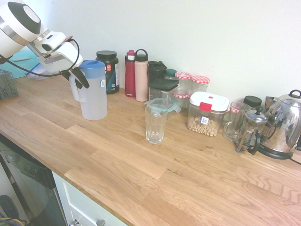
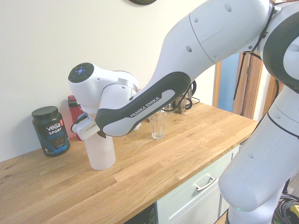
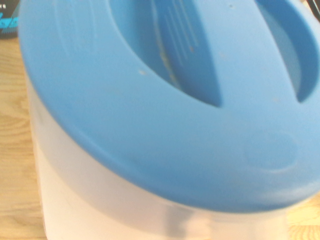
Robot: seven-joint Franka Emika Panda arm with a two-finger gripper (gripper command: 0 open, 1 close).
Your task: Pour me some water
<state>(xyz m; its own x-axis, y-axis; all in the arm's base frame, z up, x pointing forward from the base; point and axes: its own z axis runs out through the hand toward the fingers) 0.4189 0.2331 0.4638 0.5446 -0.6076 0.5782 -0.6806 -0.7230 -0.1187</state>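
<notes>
Kitchen, pale wall, oak worktop with a row of bottles, jars and a kettle along the back. A translucent jug with a blue lid stands upright on the wood, well apart from the empty-looking glass tumbler.

Gripper sits at the jug's handle side, just under the lid rim, angled downward. Two dark fingers show near the handle; they are partly open and still opening, not pinched on it; whether they touch it I cannot tell.

Wrist view filled by the blue lid and the cloudy jug wall below it.

Water: none clearly visible. Presumably inside the jug, but too faint to confirm; no level readable in the tumbler either.

Progress, as judged: the jug is not lifted or tilted. The gripper has already closed at the handle and is now opening to let go.
</notes>
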